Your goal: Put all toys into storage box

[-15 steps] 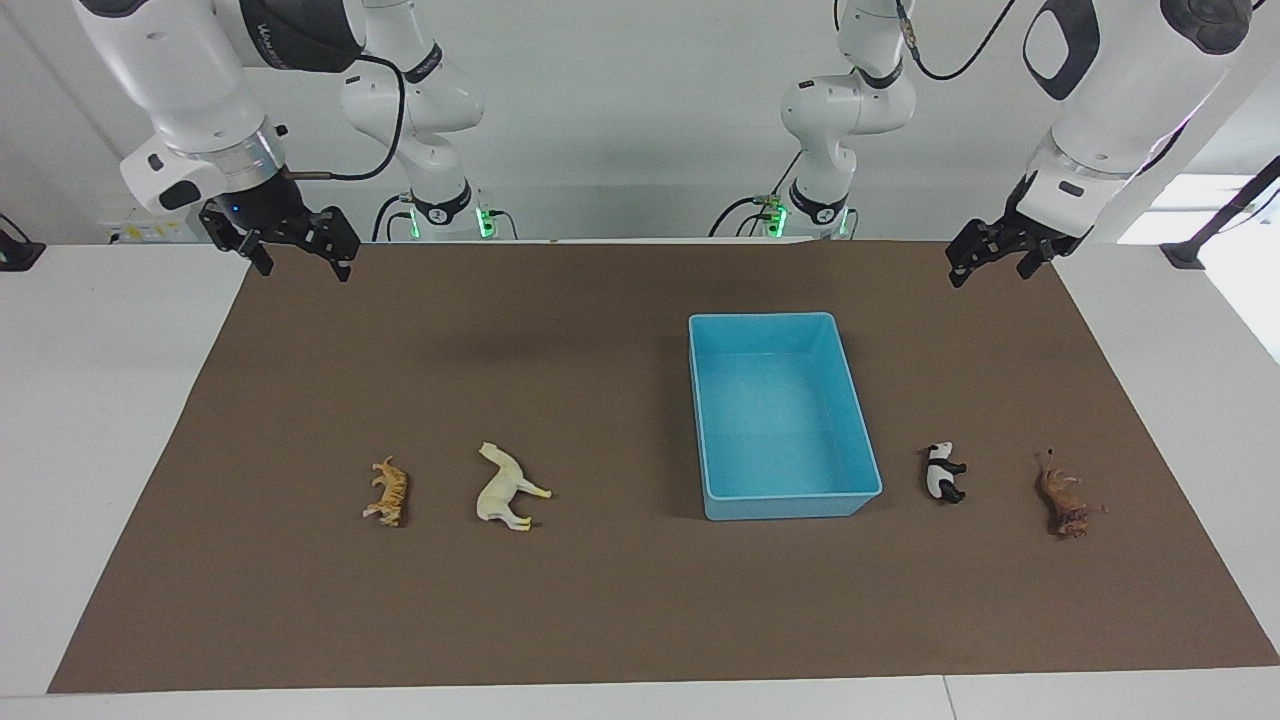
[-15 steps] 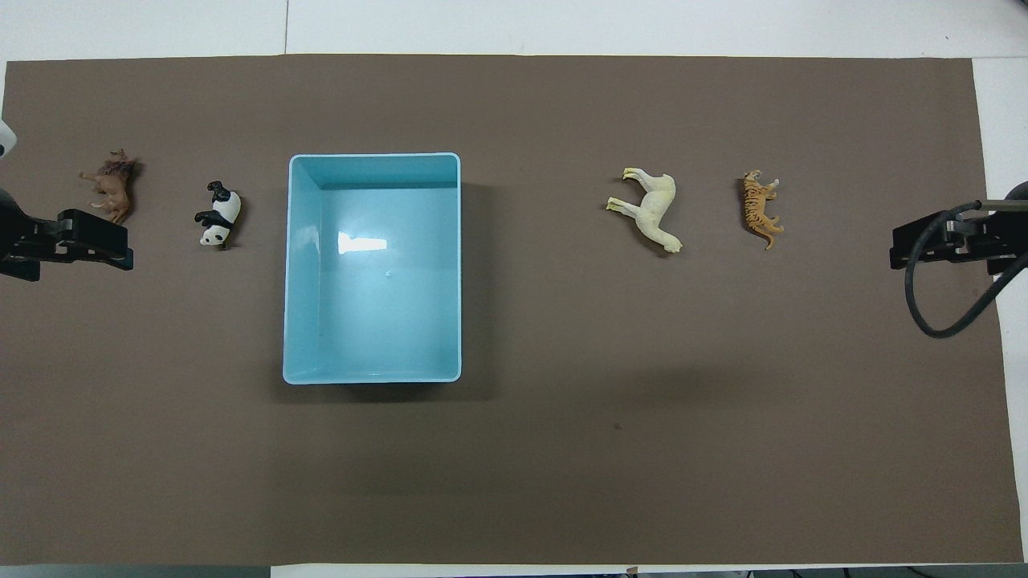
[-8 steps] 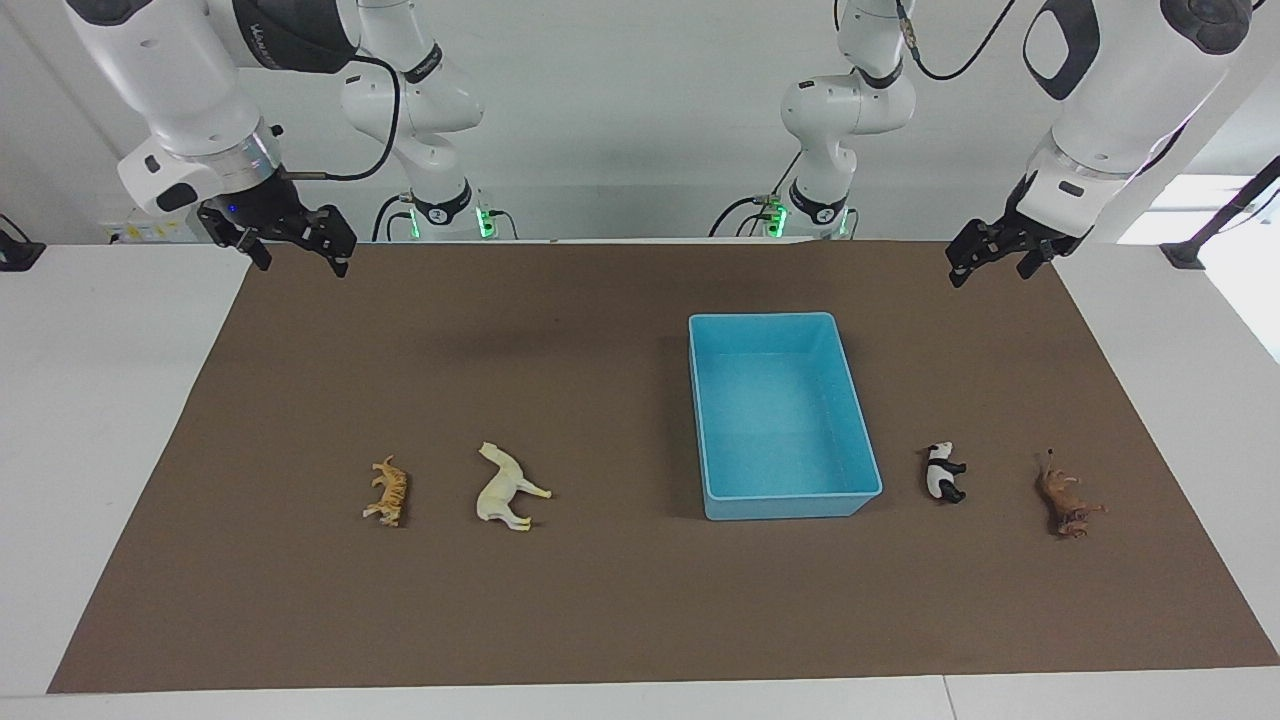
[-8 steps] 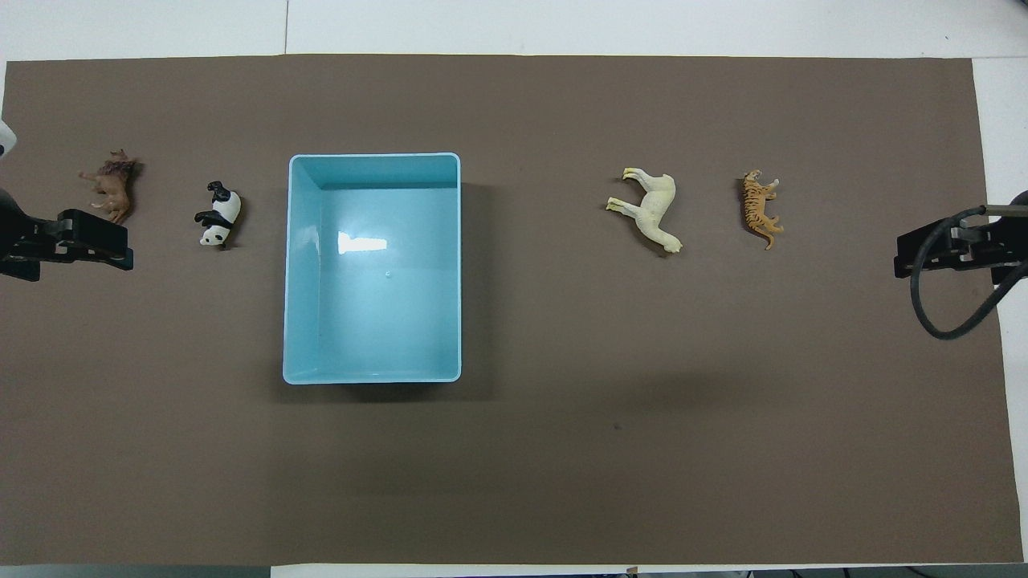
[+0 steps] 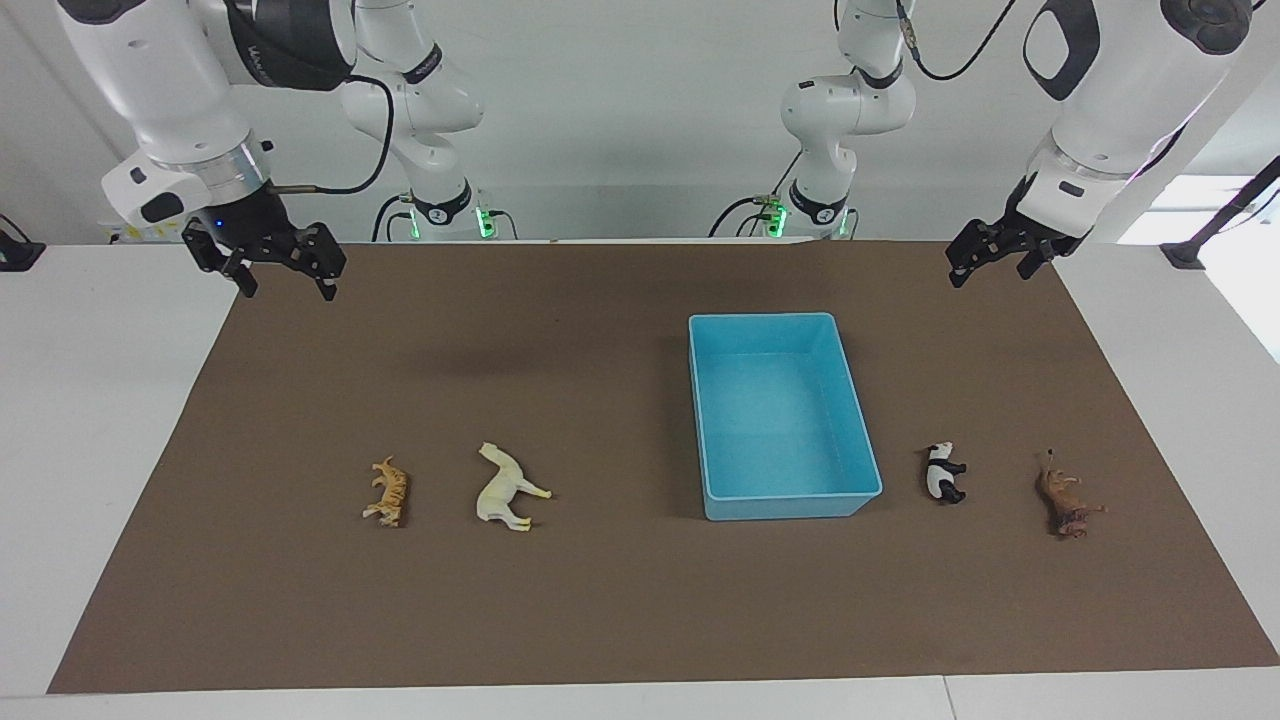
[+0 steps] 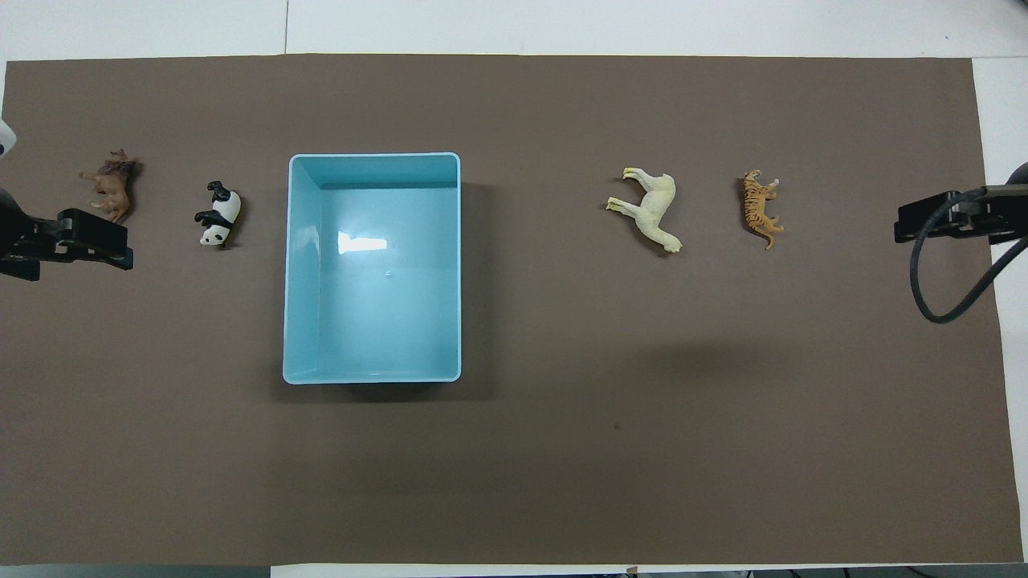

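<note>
Your right gripper (image 5: 285, 270) hangs spread and empty over the mat's corner at its own end; the left gripper (image 5: 990, 263) hangs likewise, also spread. All four toys lie on their sides, none in the box (image 5: 845, 360): the tiger (image 5: 388, 491) and cream animal (image 5: 508, 488) are well out from the right gripper, the panda (image 5: 942, 472) and lion (image 5: 1066, 495) from the left. Lying flat, they could slip from your pinch. Overhead, both grippers are cut off at the edges.
</note>
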`<state>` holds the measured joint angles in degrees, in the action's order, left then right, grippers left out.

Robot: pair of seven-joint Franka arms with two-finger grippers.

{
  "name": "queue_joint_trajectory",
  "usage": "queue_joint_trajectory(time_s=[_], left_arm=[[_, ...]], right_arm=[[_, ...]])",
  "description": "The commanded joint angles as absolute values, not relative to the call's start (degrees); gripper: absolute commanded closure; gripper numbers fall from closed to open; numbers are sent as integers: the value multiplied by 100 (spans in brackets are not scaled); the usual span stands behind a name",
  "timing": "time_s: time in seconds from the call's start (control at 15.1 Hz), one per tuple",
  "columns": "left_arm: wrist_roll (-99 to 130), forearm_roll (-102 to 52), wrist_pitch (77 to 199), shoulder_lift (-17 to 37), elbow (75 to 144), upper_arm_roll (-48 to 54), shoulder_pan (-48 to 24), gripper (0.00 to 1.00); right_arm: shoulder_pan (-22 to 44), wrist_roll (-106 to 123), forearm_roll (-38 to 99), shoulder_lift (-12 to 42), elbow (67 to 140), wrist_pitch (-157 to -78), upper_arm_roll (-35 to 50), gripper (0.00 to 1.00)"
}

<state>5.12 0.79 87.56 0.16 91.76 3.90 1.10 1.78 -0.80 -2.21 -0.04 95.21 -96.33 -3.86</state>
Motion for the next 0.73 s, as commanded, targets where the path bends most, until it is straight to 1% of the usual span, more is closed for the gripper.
queue_joint_trajectory(time_s=[0.0,0.13,0.27,0.53,0.66], left_arm=[[466,26,8728,-123,9308,404,158,0],[466,26,8728,-123,9308,404,167,0],[466,26,8736,-123,9308,404,167,0],[457,26,8763,-132,9272,431,88,0],[457,44,8737,-167,9290,431,131,0]], right_arm=[[105,149,-193,332,9650,-10132,-378,0],[71,141,-158,614,9677,-10413,-369,0],[79,45,-149,939,9773,-10922,-369,0],[132,-237,-149,1379,10010,-11802,-360,0],[210,-237,-141,1529,10072,-12005,-343,0]])
